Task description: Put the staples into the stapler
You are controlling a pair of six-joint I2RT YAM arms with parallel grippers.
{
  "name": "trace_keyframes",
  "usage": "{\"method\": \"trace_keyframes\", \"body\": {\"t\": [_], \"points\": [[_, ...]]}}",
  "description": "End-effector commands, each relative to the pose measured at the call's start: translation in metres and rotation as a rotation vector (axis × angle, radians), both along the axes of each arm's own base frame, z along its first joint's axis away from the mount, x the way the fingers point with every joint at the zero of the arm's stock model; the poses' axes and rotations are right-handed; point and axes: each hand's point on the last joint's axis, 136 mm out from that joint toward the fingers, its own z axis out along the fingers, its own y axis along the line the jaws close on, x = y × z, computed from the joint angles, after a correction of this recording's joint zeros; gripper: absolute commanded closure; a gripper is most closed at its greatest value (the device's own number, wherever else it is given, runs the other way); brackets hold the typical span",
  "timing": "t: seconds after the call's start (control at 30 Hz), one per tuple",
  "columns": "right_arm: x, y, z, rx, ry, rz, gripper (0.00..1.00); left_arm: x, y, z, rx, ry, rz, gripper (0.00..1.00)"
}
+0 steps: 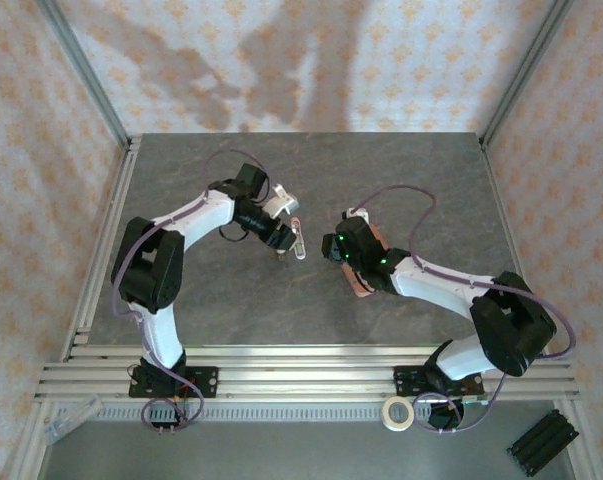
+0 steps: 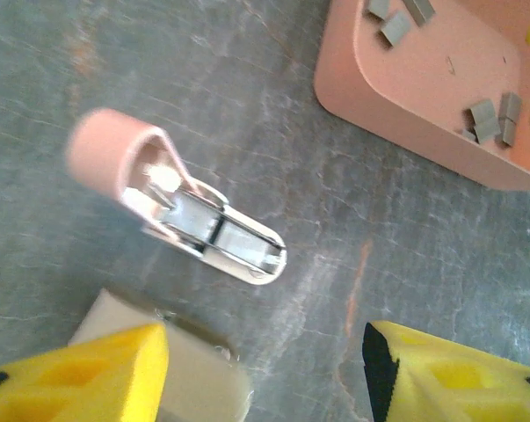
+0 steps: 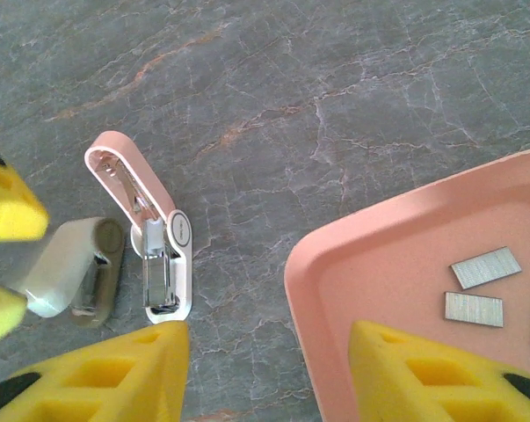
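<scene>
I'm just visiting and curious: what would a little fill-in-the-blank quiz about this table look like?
The staples lie in a pink ____.
The stapler lies on the table, swung ____.
The right gripper has ____ fingers.
Missing: tray, open, yellow.

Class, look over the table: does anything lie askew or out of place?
The stapler lies hinged wide open on the table, channel exposed. Staples lie loose at mixed angles in the tray. Nothing looks damaged.
</scene>
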Motion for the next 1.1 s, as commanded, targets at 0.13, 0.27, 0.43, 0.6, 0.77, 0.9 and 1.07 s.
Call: {"method": "trace_keyframes", "body": {"t": [0.13,0.27,0.43,0.6,0.77,0.9,1.07], "points": [[0.001,-0.004,0.016,0.003,-0.031,-0.014,0.49,-0.025,-0.010,0.006,-0.004,0.043,-0.036,0.39],[0.000,-0.005,0.020,0.013,-0.039,-0.014,0.49,-0.015,-0.007,0.023,-0.006,0.001,0.061,0.40],[-0.001,-0.006,0.025,0.020,-0.042,-0.020,0.50,0.012,0.024,0.044,0.019,-0.015,0.364,0.41],[-0.002,-0.008,0.027,0.024,-0.043,-0.028,0.49,0.010,0.038,0.042,0.030,0.046,0.456,0.42],[-0.003,-0.009,0.031,0.030,-0.045,-0.030,0.49,0.006,0.045,0.017,0.111,0.128,0.482,0.57],[-0.005,-0.013,0.033,0.029,-0.049,-0.039,0.49,0.003,0.040,0.002,0.148,0.181,0.465,0.57],[-0.007,-0.018,0.036,0.020,-0.057,-0.052,0.49,0.002,0.035,-0.008,0.169,0.190,0.453,0.56]]}}
